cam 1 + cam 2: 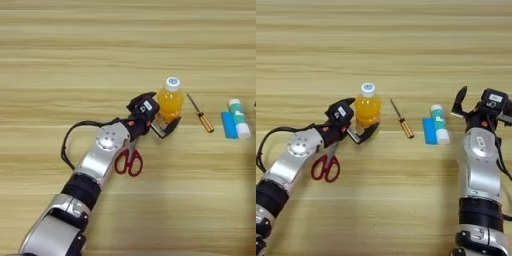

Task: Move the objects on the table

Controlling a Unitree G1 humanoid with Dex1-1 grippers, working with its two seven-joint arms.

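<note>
My left pincer (360, 131) straddles the base of the orange-juice bottle (367, 106) at worktop (386, 50) centre, fingers spread, not clamped. My right pincer (468, 102) sits at three o'clock, open. The scissors (327, 165) lie at the bottle's seven o'clock.

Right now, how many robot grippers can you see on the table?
2. The left gripper is open around the orange-juice bottle, just above the scissors. The right gripper is at the right edge, right of the glue stick.
</note>
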